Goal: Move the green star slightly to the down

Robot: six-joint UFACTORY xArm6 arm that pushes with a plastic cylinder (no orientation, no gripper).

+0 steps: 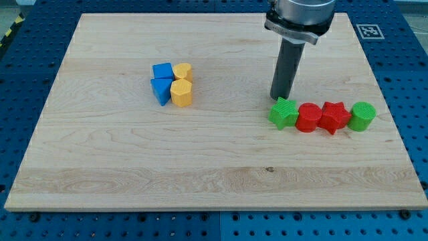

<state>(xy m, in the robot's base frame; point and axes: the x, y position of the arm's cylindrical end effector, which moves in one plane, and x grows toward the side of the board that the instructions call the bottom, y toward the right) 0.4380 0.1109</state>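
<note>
The green star (283, 113) lies on the wooden board at the view's right, at the left end of a row of blocks. My tip (277, 98) stands just above the star's upper edge, touching or nearly touching it. To the star's right, touching in a line, are a red round block (309, 117), a red star (334, 117) and a green round block (362, 116).
A cluster left of the middle holds a blue cube (162, 71), a blue wedge-like block (161, 90), a yellow round block (182, 71) and a yellow hexagonal block (181, 93). The wooden board (200, 161) lies on a blue perforated table. A marker tag (366, 30) sits at the top right.
</note>
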